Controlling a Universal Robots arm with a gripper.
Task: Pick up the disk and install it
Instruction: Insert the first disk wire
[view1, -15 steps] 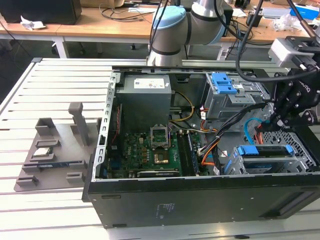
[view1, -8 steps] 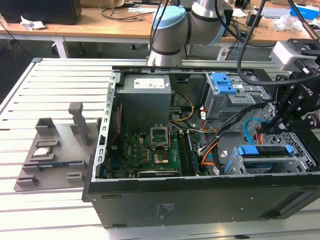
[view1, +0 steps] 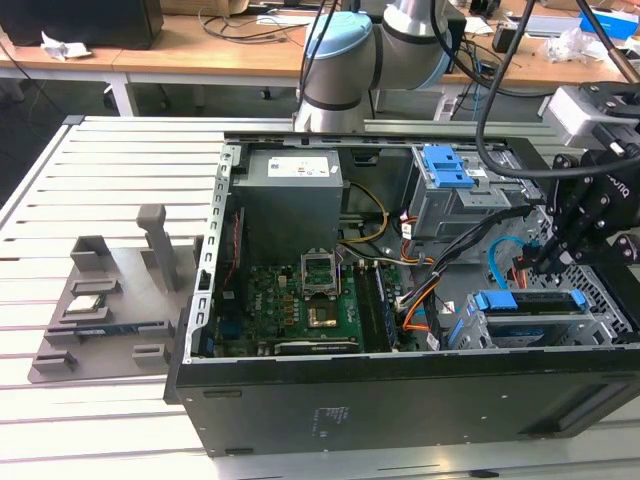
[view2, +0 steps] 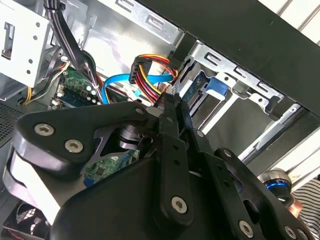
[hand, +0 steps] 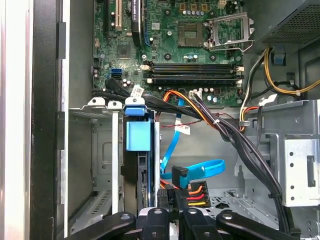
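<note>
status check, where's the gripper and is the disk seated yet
Gripper down inside the case, by the drive cage. Disk in its blue carrier sits upright in a cage slot. Loose cables bunched close beside it.

We see the open computer case (view1: 400, 300) lying on the slatted table (view1: 110, 190), the gripper (view1: 556, 250) lowered inside beside the blue-framed disk (view1: 530, 300) standing in its bay.
</note>
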